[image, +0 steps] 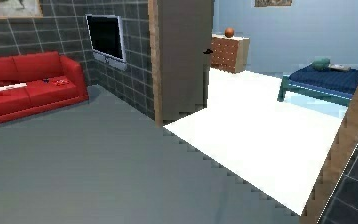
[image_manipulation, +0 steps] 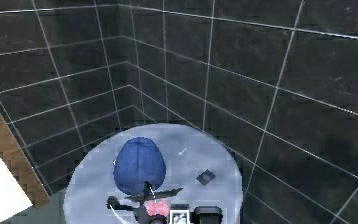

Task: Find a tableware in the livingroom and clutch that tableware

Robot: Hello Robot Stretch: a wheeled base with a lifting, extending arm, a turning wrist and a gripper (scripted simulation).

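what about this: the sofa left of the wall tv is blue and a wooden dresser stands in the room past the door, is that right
Not quite. The sofa is red, not blue, as the forward view shows. The rest holds: it stands left of the wall TV, and a wooden dresser stands in the room past the door.

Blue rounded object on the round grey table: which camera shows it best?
The arm side view: the blue rounded object sits on the round grey table, seen from above. The forward view faces a red sofa instead.
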